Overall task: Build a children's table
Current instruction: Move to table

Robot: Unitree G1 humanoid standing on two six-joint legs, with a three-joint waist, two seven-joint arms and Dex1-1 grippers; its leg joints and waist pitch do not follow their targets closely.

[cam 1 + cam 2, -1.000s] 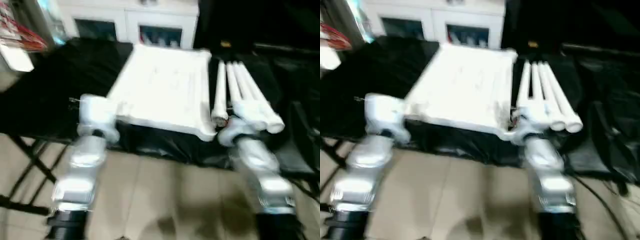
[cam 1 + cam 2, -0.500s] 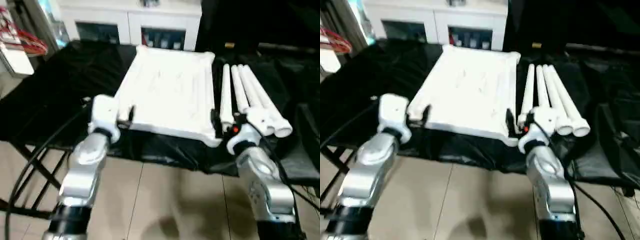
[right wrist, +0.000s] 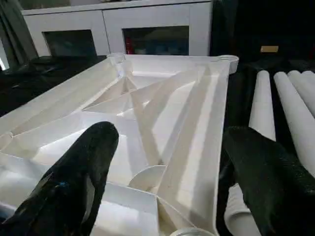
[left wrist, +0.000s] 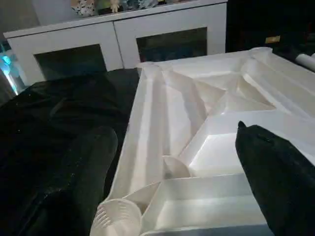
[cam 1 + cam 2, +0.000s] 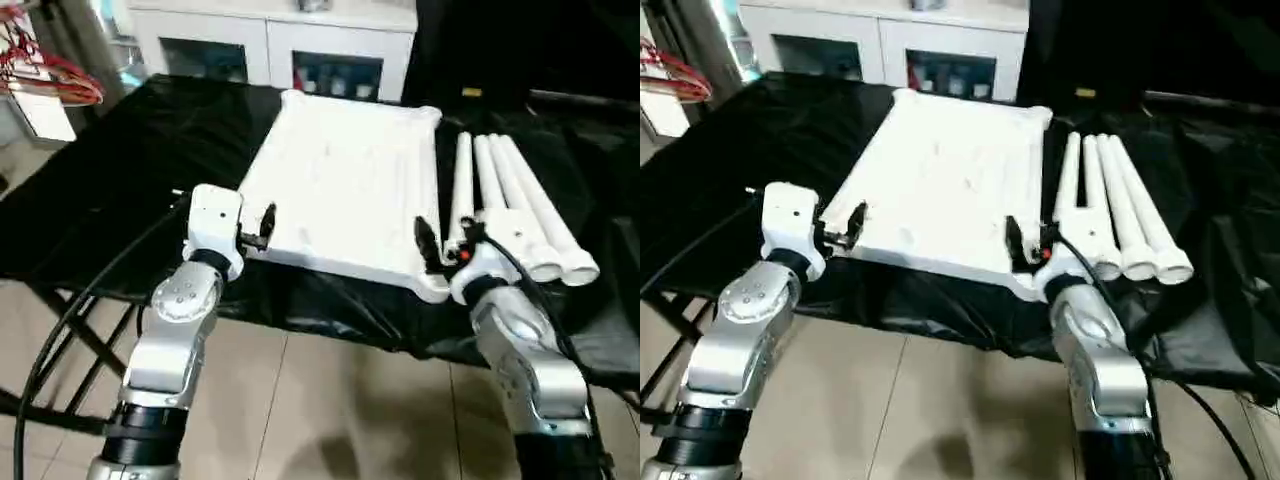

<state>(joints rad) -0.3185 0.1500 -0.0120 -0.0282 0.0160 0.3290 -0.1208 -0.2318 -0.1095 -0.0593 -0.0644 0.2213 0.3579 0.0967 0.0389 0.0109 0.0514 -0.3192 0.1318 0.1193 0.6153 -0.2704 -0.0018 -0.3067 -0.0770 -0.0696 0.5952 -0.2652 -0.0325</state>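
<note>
On black-draped surface, ribbed side up: white tabletop, near edge close to surface's front drop. Bare black cloth wide at left. Left gripper spread wide astride tabletop's near-left corner, grasping nothing. Right gripper spread wide astride near-right corner, empty. Four white legs lie side by side just right of tabletop.

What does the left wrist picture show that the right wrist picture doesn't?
Left wrist view: the black cloth beside the tabletop's left edge, and the open left claw. Right wrist view: the long round white tube legs, and the open right claw. Both: the white plastic tabletop's ribbed underside and the white glass-door cabinet behind.
</note>
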